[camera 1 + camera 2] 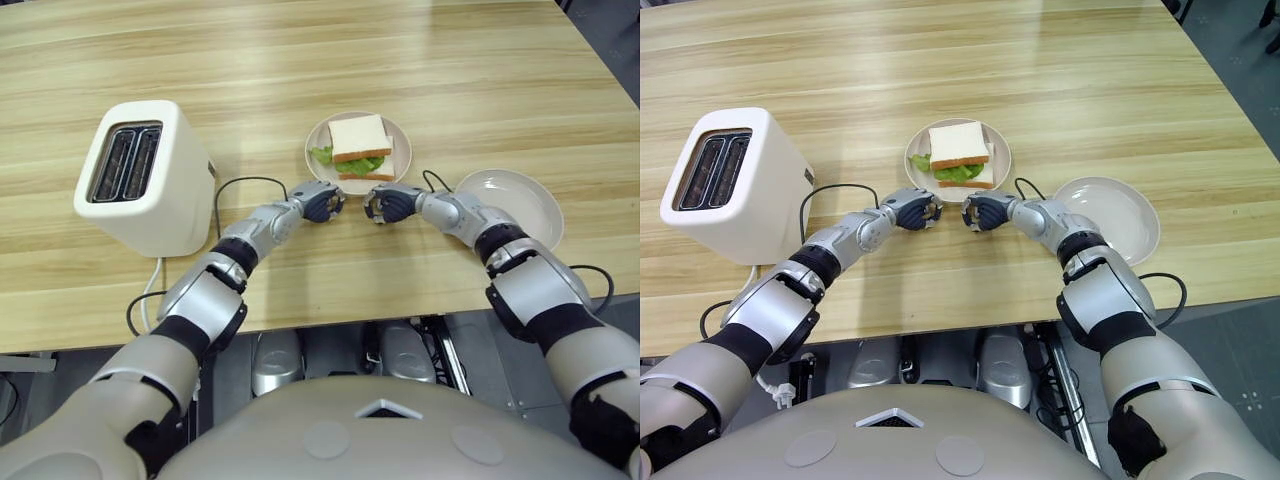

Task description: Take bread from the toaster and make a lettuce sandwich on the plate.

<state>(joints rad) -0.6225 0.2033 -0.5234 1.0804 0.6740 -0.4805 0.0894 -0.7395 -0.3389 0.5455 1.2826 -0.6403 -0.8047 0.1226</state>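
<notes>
A sandwich (358, 146) of two white bread slices with green lettuce between them lies on the beige plate (399, 140) at the table's middle. The white toaster (143, 175) stands at the left, and both of its slots look dark with no bread showing. My left hand (318, 201) rests on the table just in front of the plate's left side, fingers curled and holding nothing. My right hand (390, 204) sits close beside it, in front of the plate's right side, also curled with nothing in it. Neither hand touches the plate.
A second, bare white plate (512, 200) lies to the right, partly under my right forearm. My arm's own black cable (245, 182) loops across the table behind my left forearm. Bare wooden tabletop (300, 60) stretches behind the plates.
</notes>
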